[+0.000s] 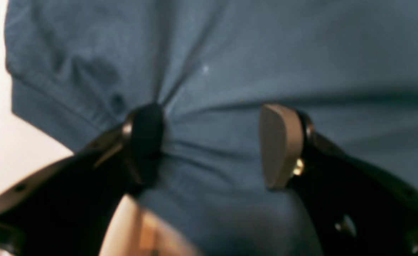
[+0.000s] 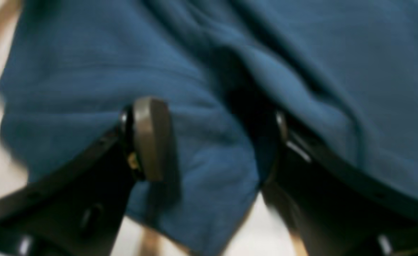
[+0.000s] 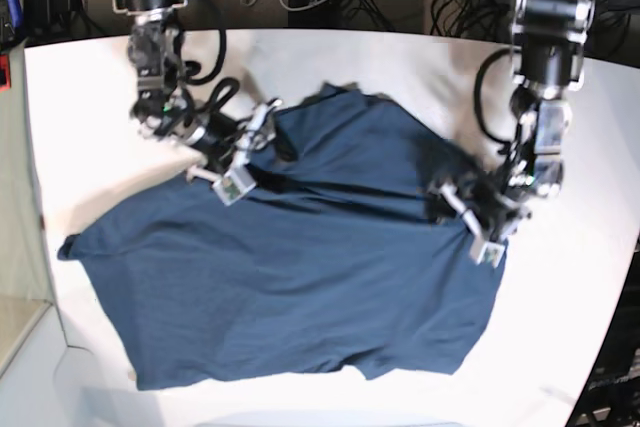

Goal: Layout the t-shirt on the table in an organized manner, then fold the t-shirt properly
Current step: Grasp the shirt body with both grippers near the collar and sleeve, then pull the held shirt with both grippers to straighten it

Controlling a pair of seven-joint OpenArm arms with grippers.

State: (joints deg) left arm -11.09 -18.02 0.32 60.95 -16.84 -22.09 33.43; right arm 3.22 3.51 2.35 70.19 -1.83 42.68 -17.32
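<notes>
We are looking at the t-shirt (image 3: 300, 287) lying mostly spread over the middle of the table (image 3: 90, 127), a broad sheet running from a point at the base view's left edge across to our two grippers, with ridges of slack between them.

Our left gripper (image 1: 212, 142) is sitting at the shirt's edge on the base view's right. In its wrist view the jaws are standing wide apart and pressing down onto the cloth — creases are radiating from the dark finger, the pale pad (image 1: 280, 145) is resting on the fabric, and nothing is pinched between them. So we are judging it released, touching but not grasping.

Our right gripper (image 2: 209, 138) is working at the upper left part of the shirt in the base view. Its jaws are also parted; a raised fold of cloth is lying between them and draping over the far finger, whose tip is hidden. Whether that fold is actually caught we cannot tell — the blur is too heavy — but the jaws are not clenched.

The relation that matters: the shirt's bulk is lying forward of and below both grippers, toward the table's near edge, and the line joining the grippers is running across the garment's upper part. Each arm is nearest its own side, so we are judging that the next spreading pull would call for closing on both edges and drawing them apart along that line.
</notes>
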